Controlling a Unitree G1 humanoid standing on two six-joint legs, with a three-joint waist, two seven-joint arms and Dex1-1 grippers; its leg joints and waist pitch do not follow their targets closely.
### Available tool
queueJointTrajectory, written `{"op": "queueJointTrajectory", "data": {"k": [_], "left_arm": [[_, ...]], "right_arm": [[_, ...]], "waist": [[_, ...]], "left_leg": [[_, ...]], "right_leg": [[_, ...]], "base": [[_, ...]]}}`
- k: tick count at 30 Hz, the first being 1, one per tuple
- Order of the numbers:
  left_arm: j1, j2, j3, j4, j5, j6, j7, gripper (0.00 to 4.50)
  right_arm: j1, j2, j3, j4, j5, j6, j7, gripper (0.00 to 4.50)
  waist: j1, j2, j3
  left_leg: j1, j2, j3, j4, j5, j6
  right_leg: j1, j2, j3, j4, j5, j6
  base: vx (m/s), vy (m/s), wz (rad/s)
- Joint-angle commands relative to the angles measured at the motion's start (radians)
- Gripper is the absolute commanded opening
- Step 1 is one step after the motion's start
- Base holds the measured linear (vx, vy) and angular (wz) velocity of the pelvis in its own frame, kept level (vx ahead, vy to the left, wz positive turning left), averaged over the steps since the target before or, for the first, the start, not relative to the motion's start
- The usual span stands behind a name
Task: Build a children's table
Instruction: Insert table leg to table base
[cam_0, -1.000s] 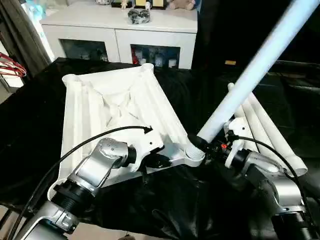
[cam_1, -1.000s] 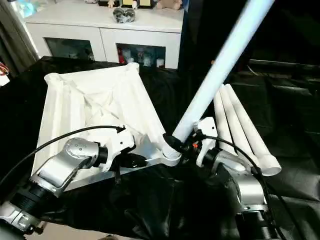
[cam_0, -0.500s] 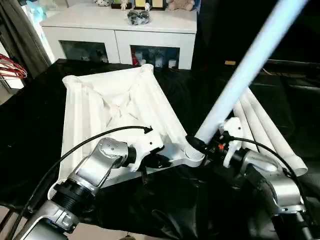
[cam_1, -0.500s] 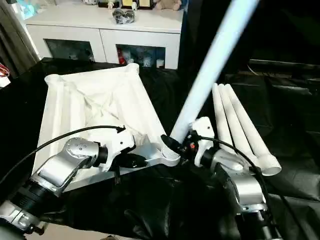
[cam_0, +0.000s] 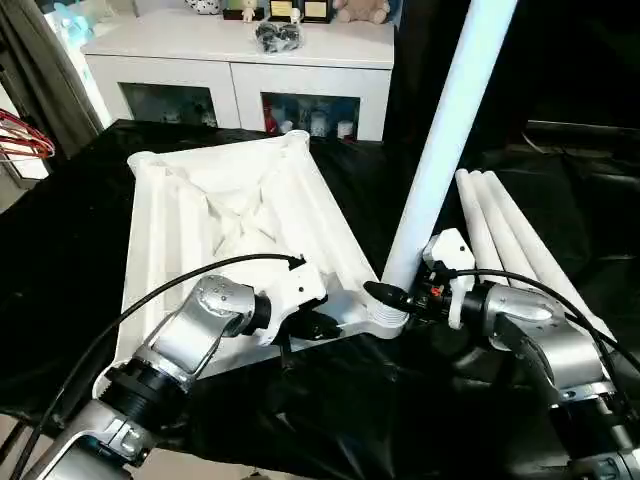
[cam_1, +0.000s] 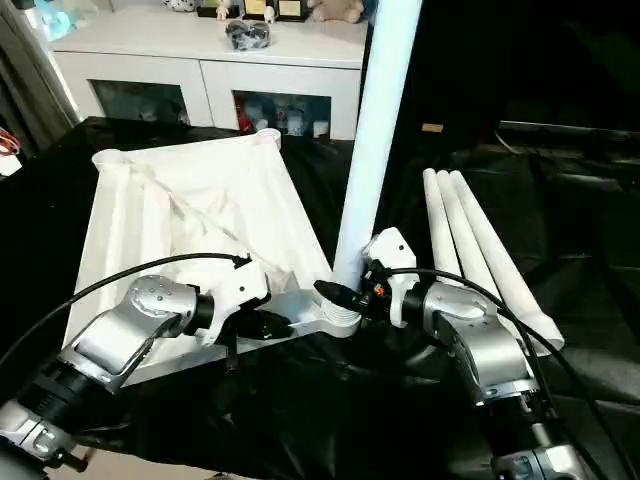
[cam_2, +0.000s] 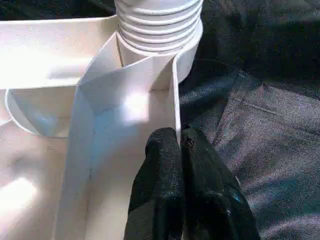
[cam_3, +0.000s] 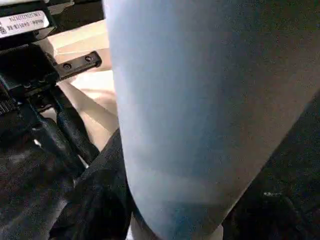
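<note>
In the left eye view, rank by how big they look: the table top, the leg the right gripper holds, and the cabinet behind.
1. Table top, largest.
2. Cabinet, though it stands farther back, so its true size is unsure.
3. Held leg in the right gripper: long but thin, its top cut off by the picture's edge.

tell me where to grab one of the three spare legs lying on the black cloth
Take the outermost spare leg around its round shaft near the middle, coming down from above with the right claw. It lies flat beside its two neighbours, so its outer side is free, and the flared end looks too wide to pinch.
</note>
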Motion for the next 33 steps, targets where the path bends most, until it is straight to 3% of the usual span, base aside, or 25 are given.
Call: {"op": "queueJointTrajectory", "data": {"k": [1, 4, 9, 10, 12, 13, 20, 25, 27, 28, 29, 31, 32, 33], "left_arm": [[0.023, 0.039, -0.020, -0.012, 0.043, 0.023, -0.010, 0.00], [0.035, 0.051, -0.019, -0.031, 0.040, 0.025, -0.016, 0.00], [0.054, 0.070, -0.024, -0.066, 0.037, 0.033, -0.027, 0.00], [0.057, 0.075, -0.024, -0.076, 0.035, 0.036, -0.029, 0.00], [0.058, 0.077, -0.024, -0.081, 0.034, 0.039, -0.030, 0.00], [0.058, 0.079, -0.025, -0.085, 0.033, 0.041, -0.030, 0.00], [0.060, 0.061, 0.004, -0.124, 0.042, 0.096, 0.045, 0.00], [0.076, -0.003, 0.050, -0.203, 0.040, 0.238, 0.169, 0.00], [0.076, -0.031, 0.062, -0.215, 0.052, 0.289, 0.218, 0.00], [0.075, -0.079, 0.077, -0.231, 0.073, 0.357, 0.297, 0.00], [0.073, -0.096, 0.082, -0.233, 0.078, 0.375, 0.322, 0.00], [0.070, -0.137, 0.087, -0.236, 0.087, 0.405, 0.370, 0.00], [0.068, -0.178, 0.091, -0.236, 0.096, 0.425, 0.419, 0.00], [0.068, -0.179, 0.091, -0.236, 0.096, 0.426, 0.420, 0.00]], "right_arm": [[0.038, -0.009, 0.089, 0.070, -0.028, 0.034, 0.075, 1.90], [0.036, -0.012, 0.097, 0.071, -0.030, 0.029, 0.090, 1.90], [0.039, -0.015, 0.107, 0.076, -0.040, 0.008, 0.121, 1.90], [0.040, -0.019, 0.113, 0.079, -0.041, -0.008, 0.138, 1.90], [0.039, -0.020, 0.116, 0.081, -0.041, -0.013, 0.147, 1.90], [0.038, -0.021, 0.119, 0.084, -0.043, -0.019, 0.153, 1.90], [0.012, 0.044, 0.071, 0.138, -0.061, -0.052, 0.036, 1.90], [-0.019, 0.131, 0.028, 0.219, -0.093, -0.075, -0.144, 1.90], [-0.034, 0.162, 0.019, 0.247, -0.100, -0.073, -0.198, 1.90], [-0.063, 0.217, 0.001, 0.297, -0.108, -0.071, -0.295, 1.90], [-0.073, 0.235, -0.005, 0.312, -0.110, -0.070, -0.325, 1.90], [-0.098, 0.276, -0.016, 0.344, -0.112, -0.070, -0.380, 1.90], [-0.119, 0.312, -0.022, 0.370, -0.118, -0.076, -0.428, 1.90], [-0.119, 0.313, -0.023, 0.371, -0.118, -0.077, -0.429, 1.90]], "waist": [[-0.007, 0.001, -0.017], [-0.011, -0.003, -0.015], [-0.012, -0.007, -0.013], [-0.016, -0.013, -0.007], [-0.016, -0.011, -0.008], [-0.018, -0.016, -0.005], [-0.020, -0.019, 0.007], [-0.040, -0.020, 0.021], [-0.051, -0.015, 0.026], [-0.064, -0.018, 0.029], [-0.077, -0.006, 0.033], [-0.090, 0.003, 0.034], [-0.093, 0.007, 0.041], [-0.092, 0.010, 0.047]], "left_leg": [[0.011, 0.070, -0.040, -0.085, -0.340, 0.018], [0.016, 0.070, -0.040, -0.088, -0.356, 0.019], [0.009, 0.075, -0.040, -0.097, -0.302, 0.036], [0.007, 0.074, -0.038, -0.098, -0.295, 0.041], [0.010, 0.075, -0.038, -0.098, -0.291, 0.042], [0.007, 0.074, -0.036, -0.099, -0.285, 0.047], [0.017, 0.073, -0.040, -0.105, -0.343, 0.028], [0.029, 0.069, -0.053, -0.105, -0.463, -0.015], [0.035, 0.068, -0.062, -0.109, -0.530, -0.030], [0.027, 0.069, -0.071, -0.117, -0.570, -0.036], [0.028, 0.076, -0.082, -0.126, -0.640, -0.047], [0.014, 0.086, -0.095, -0.146, -0.720, -0.064], [0.007, 0.092, -0.099, -0.173, -0.843, -0.083], [-0.002, 0.094, -0.094, -0.190, -0.879, -0.090]], "right_leg": [[0.011, -0.115, 0.071, -0.117, -0.478, -0.099], [0.010, -0.114, 0.072, -0.122, -0.492, -0.093], [0.017, -0.113, 0.073, -0.114, -0.385, -0.120], [0.016, -0.111, 0.073, -0.114, -0.368, -0.127], [0.017, -0.112, 0.074, -0.112, -0.353, -0.137], [0.018, -0.110, 0.074, -0.113, -0.344, -0.141], [0.010, -0.117, 0.074, -0.129, -0.502, -0.117], [-0.002, -0.124, 0.060, -0.154, -0.709, -0.061], [-0.003, -0.121, 0.044, -0.162, -0.728, -0.038], [0.009, -0.117, 0.030, -0.164, -0.708, -0.024], [0.015, -0.114, 0.011, -0.162, -0.675, -0.021], [0.032, -0.110, 0.009, -0.137, -0.602, -0.030], [0.040, -0.099, 0.011, -0.110, -0.548, -0.041], [0.043, -0.091, 0.010, -0.092, -0.539, -0.048]], "base": [[0.000, 0.000, 0.00], [0.000, 0.000, 0.00], [0.000, 0.000, 0.00], [0.000, 0.000, 0.00], [0.000, 0.000, 0.00], [0.000, 0.000, 0.00], [0.000, 0.000, 0.00], [-0.028, 0.004, -0.03], [-0.034, 0.011, -0.05], [-0.066, 0.041, -0.16], [-0.055, 0.057, -0.21], [-0.068, 0.073, -0.25], [-0.070, 0.044, -0.14], [-0.078, 0.013, -0.03]]}}
